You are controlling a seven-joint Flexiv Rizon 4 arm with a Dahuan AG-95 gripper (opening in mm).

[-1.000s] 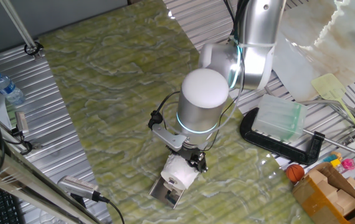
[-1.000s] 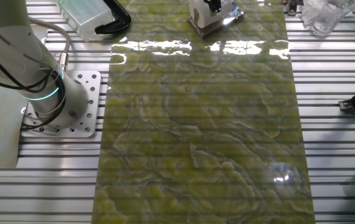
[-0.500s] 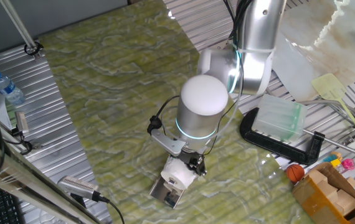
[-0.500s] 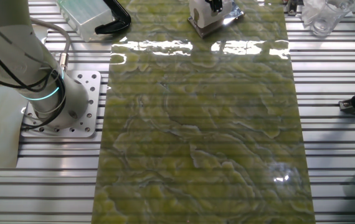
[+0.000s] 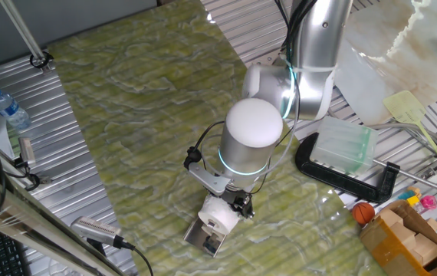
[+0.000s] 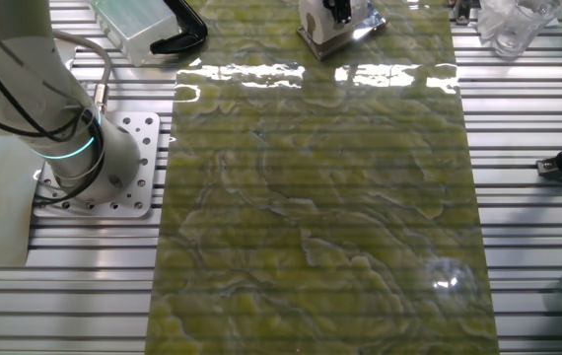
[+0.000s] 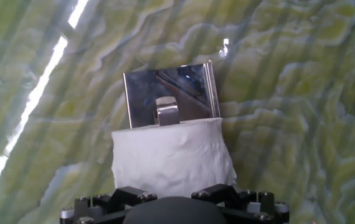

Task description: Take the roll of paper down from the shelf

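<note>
No readable text in any view.
The bottle (image 5: 8, 108) at the left edge of the table has a label too small to read; the box (image 5: 343, 146) near the right edge, the roll (image 7: 171, 157) and the shelf (image 7: 170, 94) show no lettering.

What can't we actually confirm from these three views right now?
- Gripper state: in one fixed view the roll partly hides the fingers; the hand view shows only their base in front of the roll of paper.
- Whether the roll is still on the bracket of the shelf: the roll hides the contact.
- The other fixed view: roll and shelf cut by the top edge, too small.
</note>
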